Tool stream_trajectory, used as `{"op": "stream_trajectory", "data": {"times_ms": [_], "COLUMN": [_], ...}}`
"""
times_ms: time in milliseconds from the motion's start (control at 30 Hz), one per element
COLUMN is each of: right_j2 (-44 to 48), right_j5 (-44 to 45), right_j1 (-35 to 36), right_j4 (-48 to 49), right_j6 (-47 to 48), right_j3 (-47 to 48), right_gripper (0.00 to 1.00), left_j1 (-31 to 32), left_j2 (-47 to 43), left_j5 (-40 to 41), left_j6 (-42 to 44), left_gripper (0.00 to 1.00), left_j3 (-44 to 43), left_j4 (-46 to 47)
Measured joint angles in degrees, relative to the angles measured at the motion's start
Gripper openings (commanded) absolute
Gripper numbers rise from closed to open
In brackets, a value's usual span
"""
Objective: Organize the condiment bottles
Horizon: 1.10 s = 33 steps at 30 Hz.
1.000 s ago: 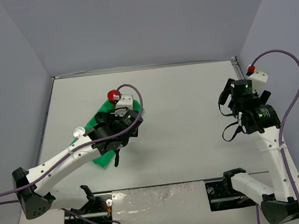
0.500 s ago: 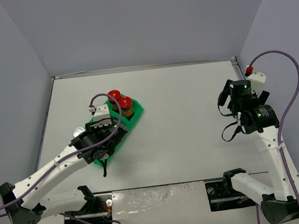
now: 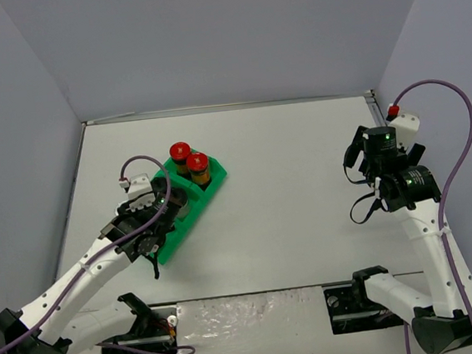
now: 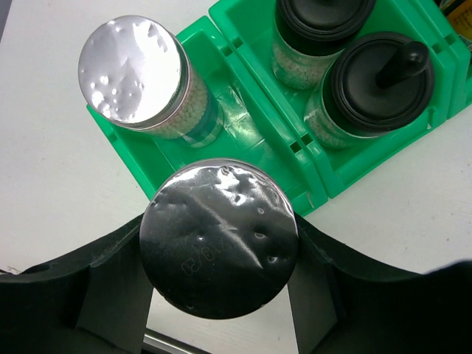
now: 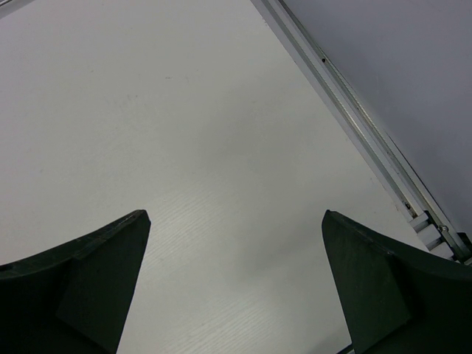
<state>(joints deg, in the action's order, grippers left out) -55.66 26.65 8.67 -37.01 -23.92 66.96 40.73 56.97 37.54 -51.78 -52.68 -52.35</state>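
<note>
White table, grey walls. Left gripper (image 4: 217,273) clamps a silver-capped jar (image 4: 219,237) between both fingers. The jar hangs over the near wall of the green tray (image 4: 251,140), just beside its twin (image 4: 136,70). Risk: released here, it could catch that wall and tip. Right gripper (image 5: 236,273) is wide open and empty, far right.

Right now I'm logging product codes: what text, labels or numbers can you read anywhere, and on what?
Held jar, on its silver cap: a faint stamped code, too faint to read.
Other silver-capped jar, on its blue label: seen from above, no letters legible.
No other text shows.
</note>
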Motion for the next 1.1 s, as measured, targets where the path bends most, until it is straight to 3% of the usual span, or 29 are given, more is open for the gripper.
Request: {"op": "stream_trajectory", "data": {"times_ms": [400, 1100], "right_j2": [0.0, -0.02], "right_j5": [-0.01, -0.14], "right_j1": [0.04, 0.04], "right_j4": [0.0, 0.0], "right_j6": [0.01, 0.02], "right_j3": [0.0, 0.0], "right_gripper": [1.0, 1.0], "left_j1": [-4.68, -5.99], "left_j2": [1.02, 3.23], "left_j5": [-5.43, -6.67], "left_j6": [2.11, 2.23], "left_gripper": [0.0, 0.0], "left_j3": [4.2, 4.95], "left_j4": [7.05, 10.5]}}
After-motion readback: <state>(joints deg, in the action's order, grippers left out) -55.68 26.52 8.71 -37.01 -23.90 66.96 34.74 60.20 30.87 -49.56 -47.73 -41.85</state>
